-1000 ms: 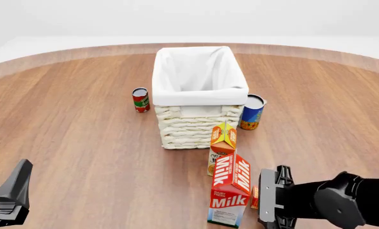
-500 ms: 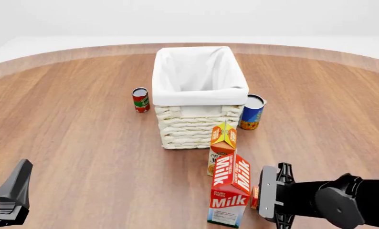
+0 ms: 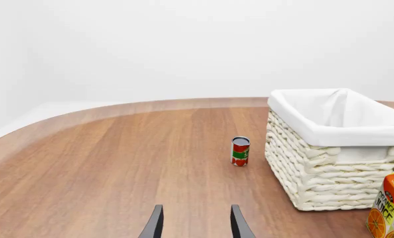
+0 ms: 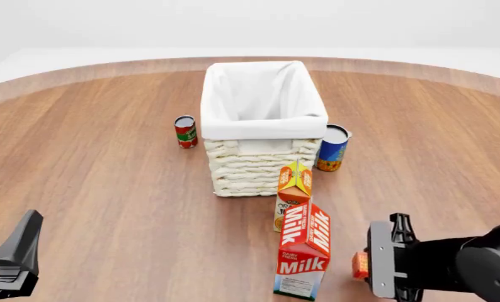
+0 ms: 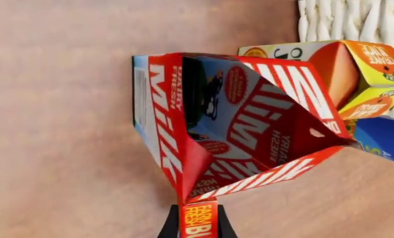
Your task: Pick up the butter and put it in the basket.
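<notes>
The butter (image 4: pixel 360 265) is a small red-orange box at the front right, just right of the Milk carton (image 4: pixel 305 251). My right gripper (image 4: pixel 365 267) is shut on it; in the right wrist view its dark fingers clamp both sides of the box (image 5: pixel 198 221), and I cannot tell whether it is off the table. The basket (image 4: pixel 262 170) stands at the table's middle, beyond the cartons, and also shows in the left wrist view (image 3: pixel 329 173). My left gripper (image 4: pixel 15 258) is open and empty at the front left, its fingers (image 3: pixel 155 225) apart.
The Milk carton (image 5: pixel 236 119) stands close in front of the held butter. An orange juice carton (image 4: pixel 294 189) stands between the milk and the basket. A red can (image 4: pixel 185 131) is left of the basket, a blue can (image 4: pixel 332 148) right of it.
My right gripper has drawn back to the right with the butter, out from behind the Milk carton. The left arm has not moved.
</notes>
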`<action>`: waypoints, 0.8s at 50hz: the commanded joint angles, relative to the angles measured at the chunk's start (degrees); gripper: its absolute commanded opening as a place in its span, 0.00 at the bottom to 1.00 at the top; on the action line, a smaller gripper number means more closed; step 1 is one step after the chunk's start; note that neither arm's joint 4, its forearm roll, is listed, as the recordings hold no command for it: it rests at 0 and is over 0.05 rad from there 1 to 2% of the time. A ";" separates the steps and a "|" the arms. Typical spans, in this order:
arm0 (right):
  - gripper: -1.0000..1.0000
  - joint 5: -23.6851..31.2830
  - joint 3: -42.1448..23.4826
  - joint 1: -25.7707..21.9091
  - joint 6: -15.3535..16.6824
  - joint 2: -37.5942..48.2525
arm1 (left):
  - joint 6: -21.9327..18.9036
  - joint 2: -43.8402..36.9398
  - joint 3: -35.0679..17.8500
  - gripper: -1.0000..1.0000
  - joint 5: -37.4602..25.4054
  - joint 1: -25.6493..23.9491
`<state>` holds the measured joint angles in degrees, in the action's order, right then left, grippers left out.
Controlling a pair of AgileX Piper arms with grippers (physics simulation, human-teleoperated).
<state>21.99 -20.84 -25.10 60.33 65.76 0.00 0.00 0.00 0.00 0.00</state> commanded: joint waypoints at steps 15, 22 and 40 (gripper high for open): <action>0.00 8.75 -8.11 -8.04 -8.41 -11.69 | 0.00 0.00 0.00 1.00 0.00 0.00; 0.00 12.24 -13.79 -10.33 -12.12 -14.82 | 0.00 0.00 0.00 1.00 0.00 0.00; 0.00 14.82 -23.76 -13.09 -17.22 -19.63 | 0.00 0.00 0.00 1.00 0.00 0.00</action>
<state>35.99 -37.63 -35.93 47.62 49.08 0.00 0.00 0.00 0.00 0.00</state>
